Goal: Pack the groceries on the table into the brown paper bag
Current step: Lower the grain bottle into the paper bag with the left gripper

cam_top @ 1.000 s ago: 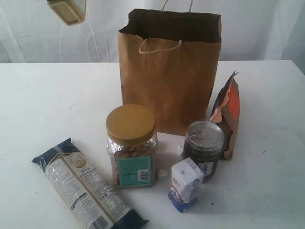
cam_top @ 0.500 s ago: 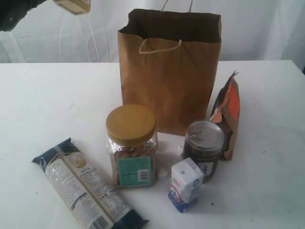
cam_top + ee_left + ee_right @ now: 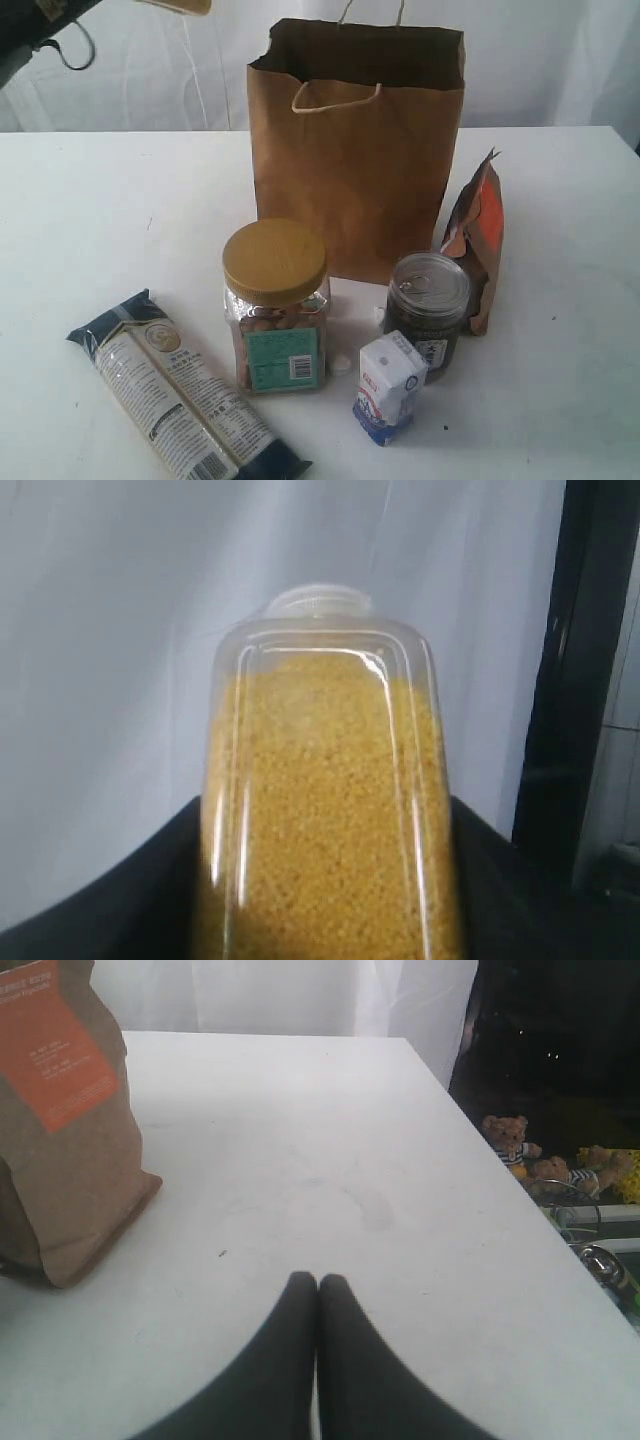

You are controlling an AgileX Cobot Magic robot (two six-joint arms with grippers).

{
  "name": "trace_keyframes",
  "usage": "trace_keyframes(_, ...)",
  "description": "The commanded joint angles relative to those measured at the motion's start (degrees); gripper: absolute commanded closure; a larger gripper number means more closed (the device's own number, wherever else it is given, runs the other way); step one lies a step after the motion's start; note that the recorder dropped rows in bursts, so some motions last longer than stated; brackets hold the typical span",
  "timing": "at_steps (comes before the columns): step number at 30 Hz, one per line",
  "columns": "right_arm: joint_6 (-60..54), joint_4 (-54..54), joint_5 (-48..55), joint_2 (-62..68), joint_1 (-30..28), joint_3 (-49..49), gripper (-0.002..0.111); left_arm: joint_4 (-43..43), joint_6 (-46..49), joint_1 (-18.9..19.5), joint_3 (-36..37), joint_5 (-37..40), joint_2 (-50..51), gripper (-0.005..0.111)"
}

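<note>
**Grocery stock: one item lifted, five on the table**

Left gripper [image 3: 325, 820]: fingers partway apart, clamped on the sides of the small white-capped yellow bottle [image 3: 325, 780], which is high above the table [image 3: 90, 200], up and left of the brown paper bag [image 3: 355, 160].
Right gripper [image 3: 318, 1295]: fingers pressed together, empty, over the tabletop near the orange-brown pouch [image 3: 60, 1120].
In front of the upright, open bag:
- yellow-lidded clear jar [image 3: 276, 305]
- dark metal-lidded jar [image 3: 427, 305]
- blue-white carton [image 3: 390, 388]
- long dark-blue noodle pack [image 3: 180, 395], lying flat
</note>
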Motion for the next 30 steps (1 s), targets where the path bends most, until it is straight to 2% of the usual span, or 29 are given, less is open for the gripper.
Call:
trace_keyframes(1,-0.03,0.16,-0.43,-0.34,-0.08,0.11,0.108,5.41,-3.88,2.03,-0.15,-4.65,-1.84,0.107)
trace_keyframes(10,-0.03,0.16,-0.43,-0.34,-0.08,0.11,0.108,8.35,-6.4,-1.84,-0.15,-4.65,-3.95,0.107)
trace_keyframes(21,-0.03,0.16,-0.43,-0.34,-0.08,0.11,0.108,10.03,-10.57,-2.26,-0.15,-4.65,-6.9,0.107)
trace_keyframes(30,-0.03,0.16,-0.43,-0.34,-0.08,0.11,0.108,13.68,-10.78,-8.36,-0.15,-4.65,-8.15,0.107)
